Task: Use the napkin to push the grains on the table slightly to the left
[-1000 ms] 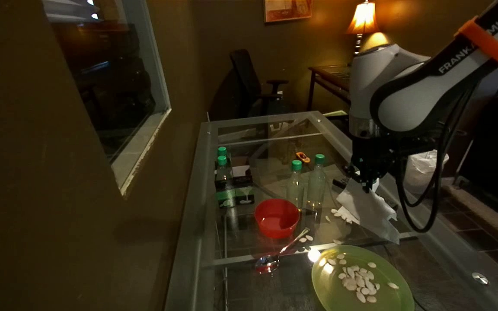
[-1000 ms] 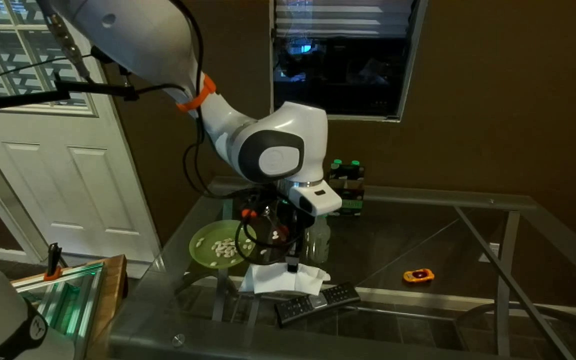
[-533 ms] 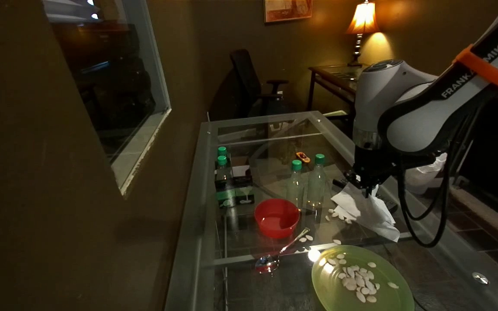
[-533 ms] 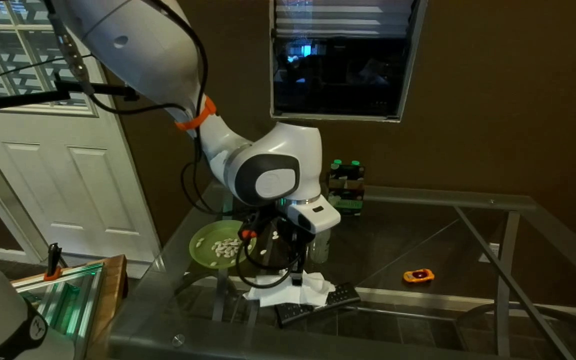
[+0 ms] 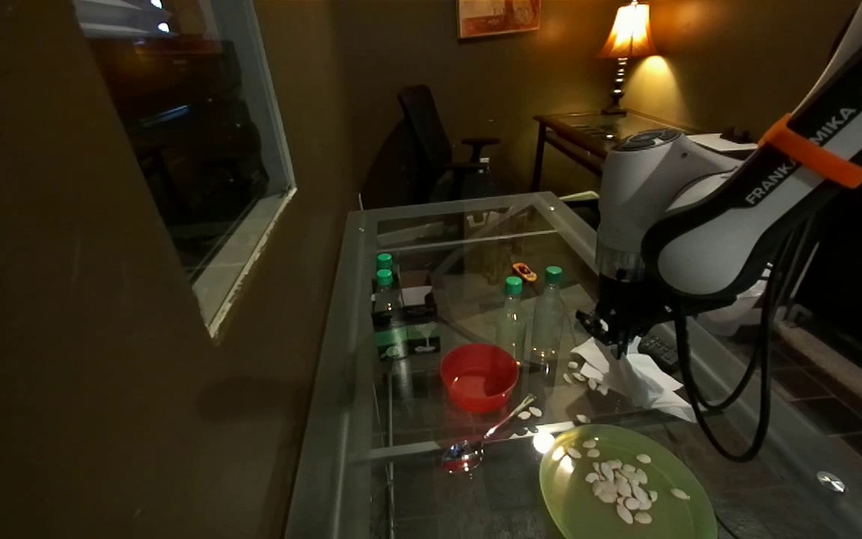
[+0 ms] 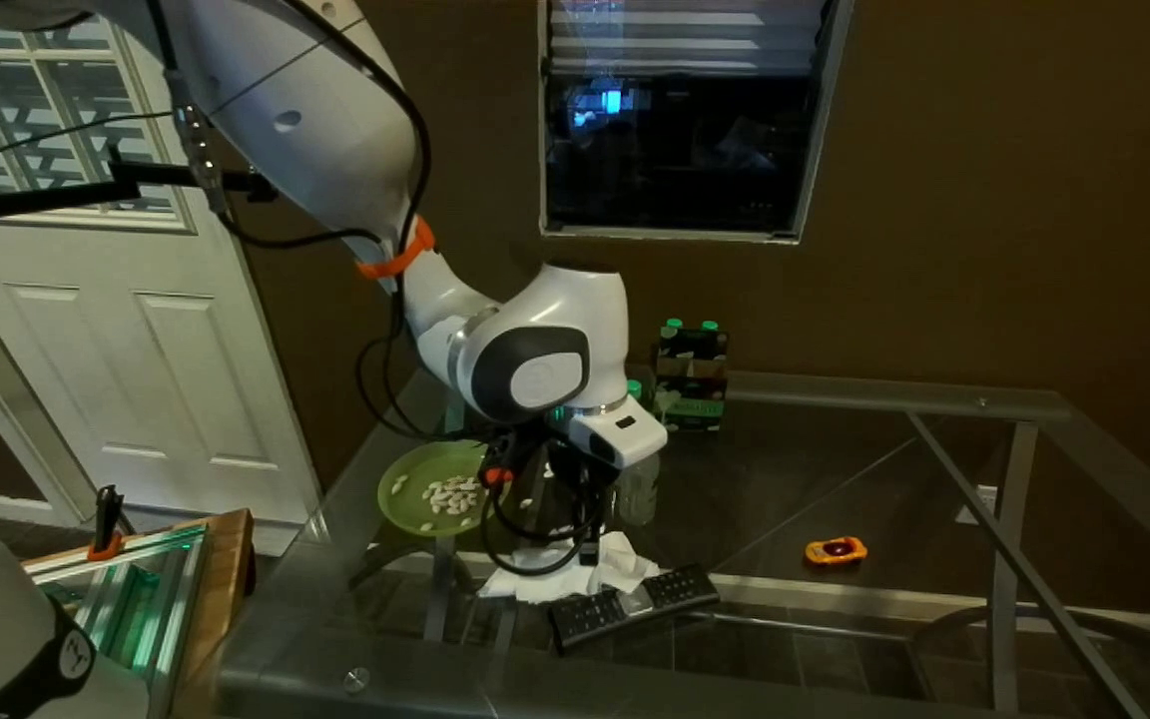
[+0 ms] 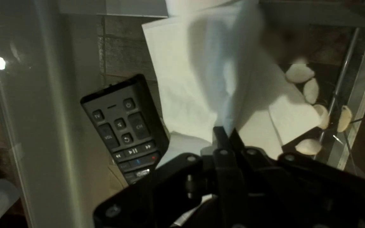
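"Glass-topped, the table (image 6: 495,684) spread beneath the gripper (image 7: 227,133). How was pushing best done?"

"It pinched the white paper napkin (image 7: 182,82), draped below; low, slow strokes seemed safest for the pale seeds (image 7: 311,91) near it."

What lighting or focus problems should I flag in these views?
Both exterior views: dim overall. In an exterior view: the lamp glows brightly, and glare spots show on the table and the plate. Wrist view: the raised fold of the napkin is blurred, with shadows across it; the remote is sharper, its TV and VOL labels legible.
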Controlling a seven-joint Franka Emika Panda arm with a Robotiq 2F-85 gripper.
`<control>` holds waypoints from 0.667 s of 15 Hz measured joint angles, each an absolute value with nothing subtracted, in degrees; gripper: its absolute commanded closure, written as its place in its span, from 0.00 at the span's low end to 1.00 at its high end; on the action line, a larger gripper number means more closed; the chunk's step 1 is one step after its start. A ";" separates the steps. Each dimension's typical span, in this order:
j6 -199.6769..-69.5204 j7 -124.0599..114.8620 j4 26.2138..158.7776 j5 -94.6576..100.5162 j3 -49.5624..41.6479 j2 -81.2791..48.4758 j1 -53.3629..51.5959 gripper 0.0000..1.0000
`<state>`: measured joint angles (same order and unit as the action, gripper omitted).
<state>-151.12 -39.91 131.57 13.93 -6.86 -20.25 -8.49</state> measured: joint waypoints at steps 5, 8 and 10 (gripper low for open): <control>-152.26 -38.47 130.46 14.58 -7.40 -21.99 -9.42 0.99; -152.98 -37.64 129.30 14.89 -8.05 -23.35 -10.19 0.99; -153.45 -37.49 128.26 14.90 -8.30 -24.39 -10.70 0.99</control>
<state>-153.45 -37.49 128.26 14.90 -8.30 -24.39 -10.70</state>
